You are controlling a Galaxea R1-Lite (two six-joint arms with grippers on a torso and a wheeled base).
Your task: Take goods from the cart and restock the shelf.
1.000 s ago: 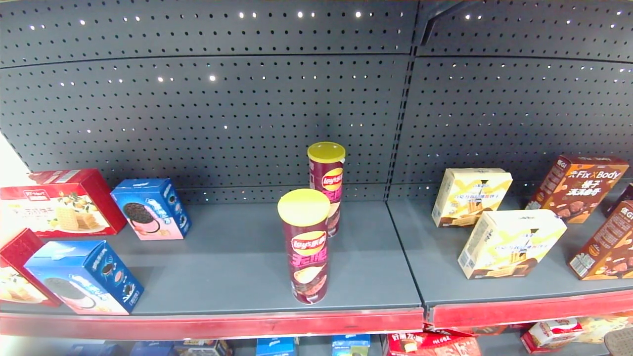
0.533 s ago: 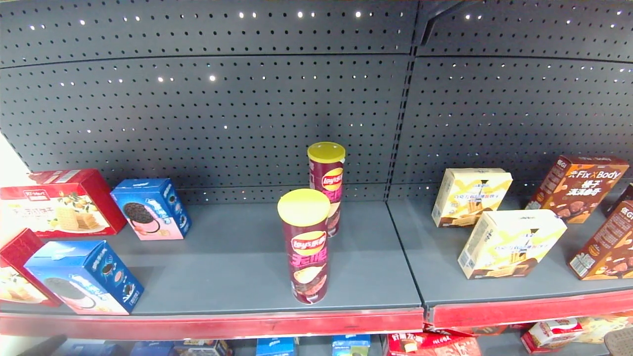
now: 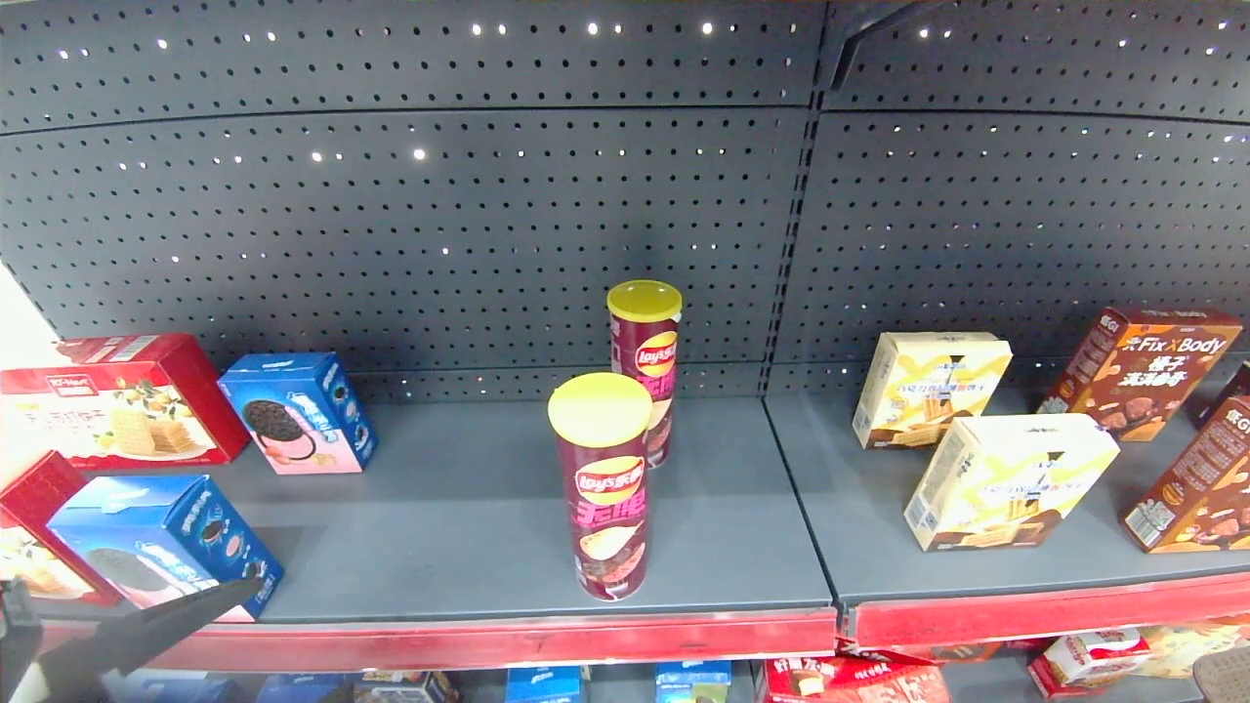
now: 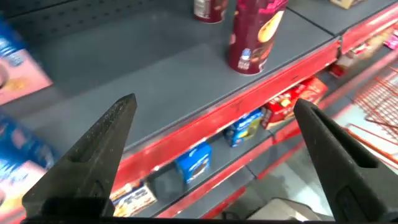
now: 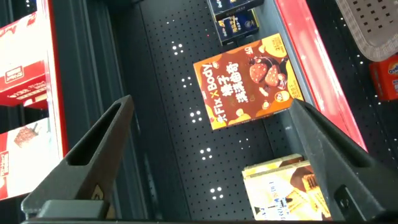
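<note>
Left hand (image 4: 214, 102) has come up at the near left, level with the shelf (image 3: 469, 527) edge, fingers spread, empty. Right hand (image 5: 212, 104) likewise spread, empty. Two chip cans (image 3: 607, 488) stand mid-shelf, one behind the other. Nothing carried, so another fetch looks due.

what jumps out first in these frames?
The front can, maroon with a yellow lid, stands upright mid-shelf near the red edge, a matching rear can close behind. The left gripper, open and empty, sits low at front left, in front of a blue cookie box.
</note>
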